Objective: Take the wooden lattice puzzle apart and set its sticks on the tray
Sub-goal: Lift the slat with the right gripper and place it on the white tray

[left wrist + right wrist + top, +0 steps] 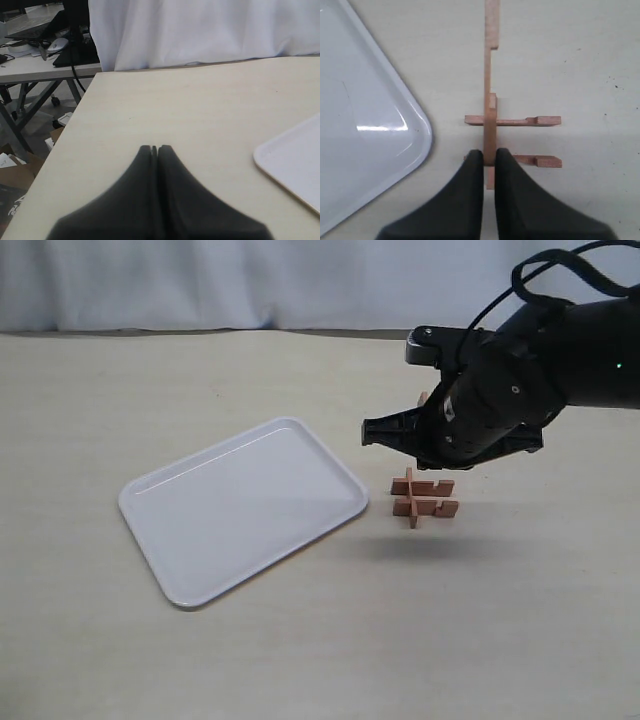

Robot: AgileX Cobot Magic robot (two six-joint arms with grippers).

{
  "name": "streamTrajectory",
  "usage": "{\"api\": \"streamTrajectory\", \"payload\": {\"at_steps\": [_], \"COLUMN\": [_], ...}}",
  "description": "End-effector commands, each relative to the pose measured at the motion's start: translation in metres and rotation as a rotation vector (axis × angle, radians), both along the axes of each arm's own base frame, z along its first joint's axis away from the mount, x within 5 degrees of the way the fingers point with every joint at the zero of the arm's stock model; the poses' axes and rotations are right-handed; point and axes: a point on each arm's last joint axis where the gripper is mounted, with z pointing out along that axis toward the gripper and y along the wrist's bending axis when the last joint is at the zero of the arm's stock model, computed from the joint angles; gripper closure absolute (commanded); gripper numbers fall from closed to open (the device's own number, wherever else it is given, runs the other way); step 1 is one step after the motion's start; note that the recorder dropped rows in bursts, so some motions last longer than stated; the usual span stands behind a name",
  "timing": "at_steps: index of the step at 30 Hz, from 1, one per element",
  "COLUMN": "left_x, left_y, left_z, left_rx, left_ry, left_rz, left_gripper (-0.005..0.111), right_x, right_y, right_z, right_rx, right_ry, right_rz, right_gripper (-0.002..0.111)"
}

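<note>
wooden lattice puzzle (411, 498), one; tray (240, 510), one

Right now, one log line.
right gripper shut on reddish-brown notched wooden stick, aloft | left gripper shut, empty | wooden lattice puzzle on table beside white rectangular tray

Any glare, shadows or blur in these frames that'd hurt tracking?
Right wrist view: bright glare streak on the tray; the right hand pinching a stick is soft-edged, the stick sharp. Left wrist view: left hand blurred, table sharp. Exterior view: even light, faint shadow by the wooden lattice puzzle.
</note>
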Motion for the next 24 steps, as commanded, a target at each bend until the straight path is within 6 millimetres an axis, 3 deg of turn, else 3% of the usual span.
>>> {"api": "streamTrajectory", "payload": {"at_steps": [1, 12, 16, 24], "left_x": [0.0, 0.0, 0.0, 0.0], "left_y": [0.0, 0.0, 0.0, 0.0], "left_z": [0.0, 0.0, 0.0, 0.0], "left_rx": [-0.003, -0.003, -0.003, -0.003], "left_ry": [-0.012, -0.012, -0.012, -0.012], "left_rz": [0.0, 0.0, 0.0, 0.0], "left_gripper": [0.107, 0.107, 0.107, 0.107], "right_x": [0.002, 0.008, 0.01, 0.007], "right_y": [0.002, 0.029, 0.058, 0.117], "right_z": [0.004, 0.009, 0.013, -0.005], "right_rx": [0.024, 0.265, 0.256, 0.231], "right_ry": [-0.032, -0.128, -0.238, -0.346], "right_rz": [0.005, 0.08, 0.218, 0.43], "right_gripper": [0.104, 0.104, 0.104, 0.104]}}
